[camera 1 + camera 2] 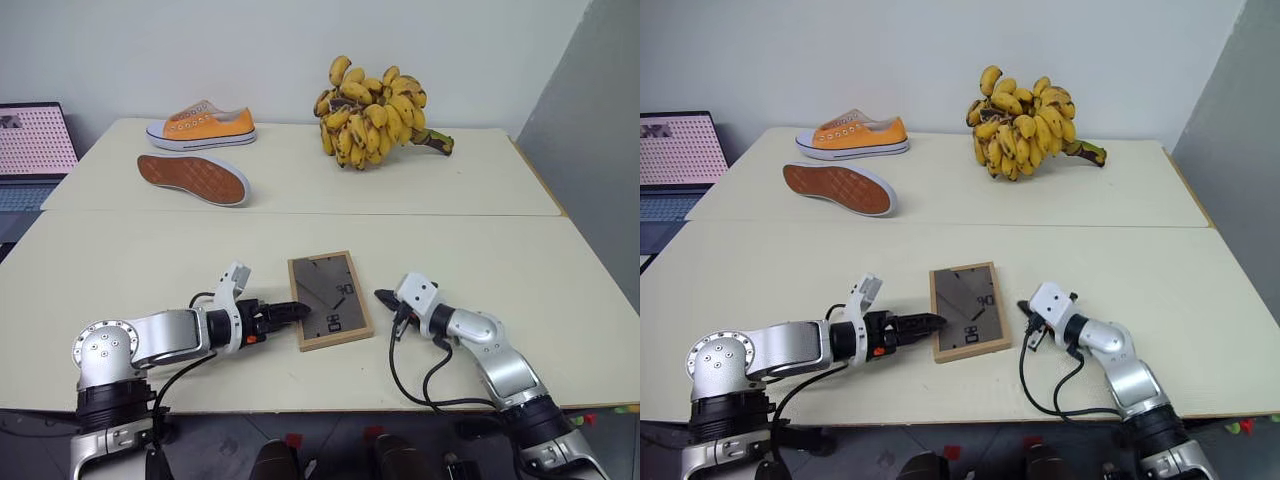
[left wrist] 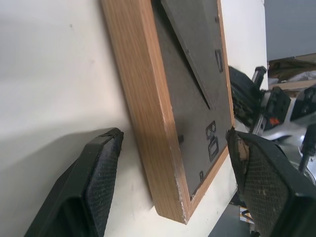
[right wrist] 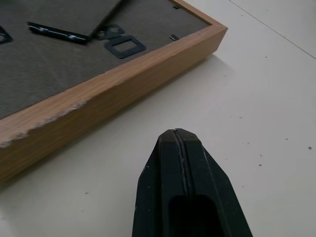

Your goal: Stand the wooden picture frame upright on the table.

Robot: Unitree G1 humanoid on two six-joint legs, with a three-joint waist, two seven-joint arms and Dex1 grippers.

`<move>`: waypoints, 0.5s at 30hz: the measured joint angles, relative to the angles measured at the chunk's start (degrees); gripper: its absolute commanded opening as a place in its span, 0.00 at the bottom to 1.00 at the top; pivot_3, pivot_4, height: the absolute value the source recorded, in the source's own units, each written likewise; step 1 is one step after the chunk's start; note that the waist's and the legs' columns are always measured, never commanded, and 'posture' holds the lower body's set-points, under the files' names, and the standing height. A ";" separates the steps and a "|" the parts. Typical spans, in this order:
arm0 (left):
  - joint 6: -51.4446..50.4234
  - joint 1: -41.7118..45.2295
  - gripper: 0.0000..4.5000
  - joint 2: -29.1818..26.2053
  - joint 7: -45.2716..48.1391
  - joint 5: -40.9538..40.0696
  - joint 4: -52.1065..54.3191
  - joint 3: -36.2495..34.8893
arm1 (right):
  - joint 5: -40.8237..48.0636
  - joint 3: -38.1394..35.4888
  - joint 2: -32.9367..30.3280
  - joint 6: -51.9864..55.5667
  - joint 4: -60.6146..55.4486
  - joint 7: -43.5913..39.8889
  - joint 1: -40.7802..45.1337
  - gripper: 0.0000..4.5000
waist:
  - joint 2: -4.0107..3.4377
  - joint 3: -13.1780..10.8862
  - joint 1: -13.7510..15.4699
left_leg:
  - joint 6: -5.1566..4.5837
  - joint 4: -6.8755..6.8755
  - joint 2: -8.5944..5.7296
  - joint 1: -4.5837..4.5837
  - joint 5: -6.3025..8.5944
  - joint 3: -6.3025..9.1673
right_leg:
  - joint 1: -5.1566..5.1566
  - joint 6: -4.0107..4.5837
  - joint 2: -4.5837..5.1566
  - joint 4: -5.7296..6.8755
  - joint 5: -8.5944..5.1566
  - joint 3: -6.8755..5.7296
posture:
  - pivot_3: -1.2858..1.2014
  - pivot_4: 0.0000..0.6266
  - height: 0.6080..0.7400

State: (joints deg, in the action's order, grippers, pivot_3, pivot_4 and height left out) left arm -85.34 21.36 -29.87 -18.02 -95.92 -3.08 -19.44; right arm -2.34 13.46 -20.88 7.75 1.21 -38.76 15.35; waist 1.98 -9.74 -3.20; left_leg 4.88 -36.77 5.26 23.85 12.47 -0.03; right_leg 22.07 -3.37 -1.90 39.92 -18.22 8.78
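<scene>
The wooden picture frame [image 1: 328,298] lies flat on the table [image 1: 150,260], with its dark back and folded stand facing up. My left gripper [image 1: 298,312] is at the frame's left edge and stands open. In the left wrist view, my left gripper [image 2: 173,136] has a corner of the frame [image 2: 148,98] between its two fingers without being clamped. My right gripper [image 1: 383,296] is shut and hovers just off the frame's right edge with a small gap. In the right wrist view, the closed tips of my right gripper [image 3: 175,132] point at the frame's wooden side [image 3: 98,101].
Farther back on the table an orange shoe [image 1: 200,124] stands upright. A second shoe [image 1: 193,178] lies on its side with the sole showing. A bunch of bananas [image 1: 375,110] sits at the back right. A laptop [image 1: 30,150] is off the left side, and a grey wall runs along the right.
</scene>
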 measured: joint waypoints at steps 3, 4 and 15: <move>2.23 0.32 0.80 -1.38 -1.52 -2.07 -0.31 2.21 | 0.32 0.91 0.07 2.39 -3.24 -0.28 -1.46 0.00 | -0.01 -0.01 0.06 | 0.06 0.05 -0.01 0.00 -0.03 0.00 | 0.04 0.00 0.00 0.00 -0.01 0.01 | 0.52 0.24 1.00; 3.33 0.42 0.80 -1.54 -2.14 -2.97 -0.33 3.13 | 0.52 1.33 0.30 3.46 -4.11 -0.40 -1.50 0.00 | -0.01 -0.01 0.09 | 0.08 0.05 -0.02 0.01 -0.04 0.00 | 0.05 -0.07 0.00 0.00 -0.05 0.02 | 0.52 0.24 1.00; 10.77 0.50 0.80 -3.94 -6.15 -9.73 -0.26 10.12 | 1.31 2.47 5.94 9.72 -7.09 2.23 1.44 0.00 | -0.01 -0.02 0.32 | 0.12 0.06 -0.04 0.07 -0.04 0.00 | 0.12 -0.10 0.00 -0.04 -0.08 0.04 | 0.52 0.24 1.00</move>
State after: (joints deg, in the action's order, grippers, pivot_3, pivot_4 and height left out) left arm -74.57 21.86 -33.80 -24.17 -105.64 -3.34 -9.32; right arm -1.03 15.93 -14.94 17.47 -5.88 -36.53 16.79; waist 1.97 -9.76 -2.88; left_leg 5.00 -36.71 5.22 23.92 12.43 -0.03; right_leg 22.19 -3.47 -1.89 39.89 -18.31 8.82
